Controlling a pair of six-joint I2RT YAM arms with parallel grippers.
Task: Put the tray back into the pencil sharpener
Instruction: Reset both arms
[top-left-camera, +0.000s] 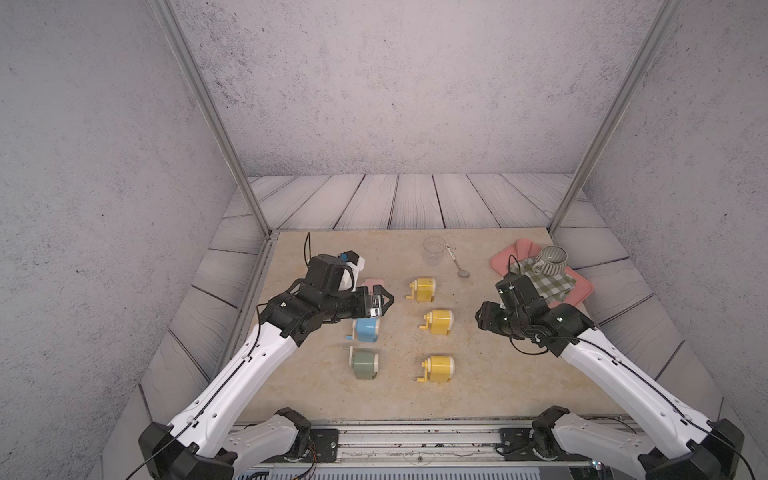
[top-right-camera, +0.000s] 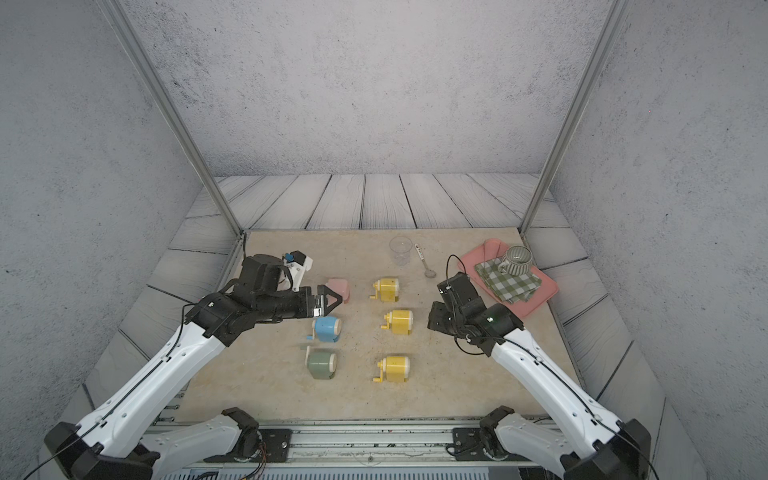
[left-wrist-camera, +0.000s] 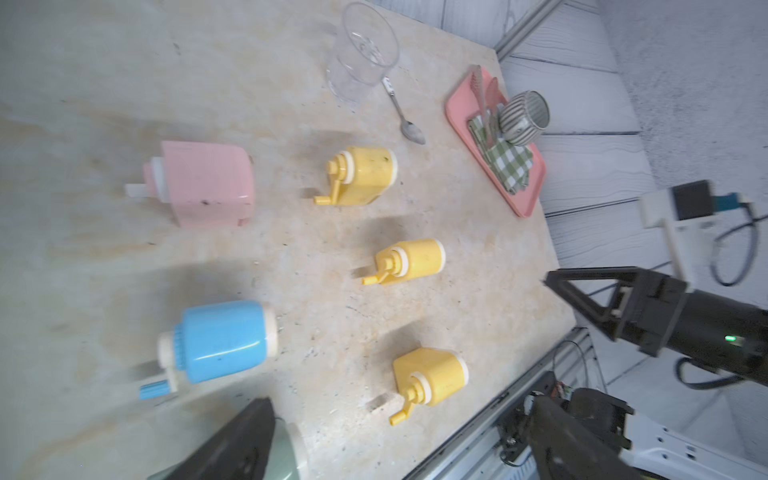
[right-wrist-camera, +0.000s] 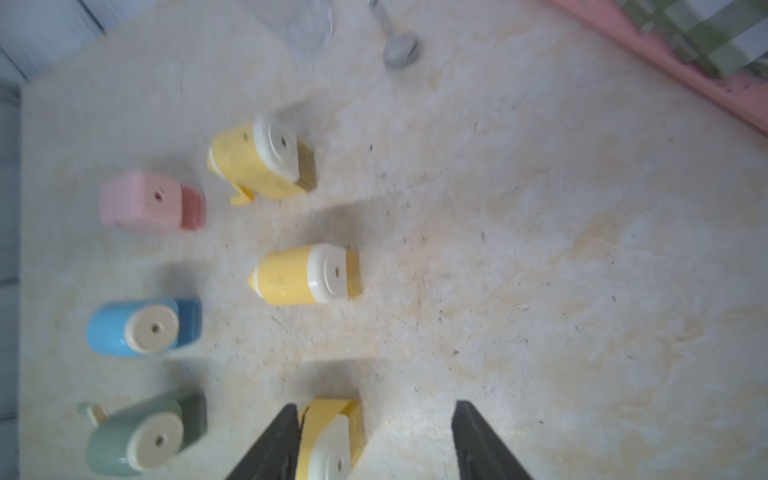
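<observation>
left arm (top-left-camera: 257, 357) reaching inward, jaws apart | right arm (top-left-camera: 615, 374) likewise

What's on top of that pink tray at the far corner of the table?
On the pink tray lies a folded green checked cloth, with a striped mug standing on it and pale utensils beside the mug. Whatever is under the cloth is hidden.

White arm shells (top-left-camera: 249, 365), black joints (top-left-camera: 291, 316), thin black cables (left-wrist-camera: 727, 284) — triangular black fingers (left-wrist-camera: 557, 281).
</observation>
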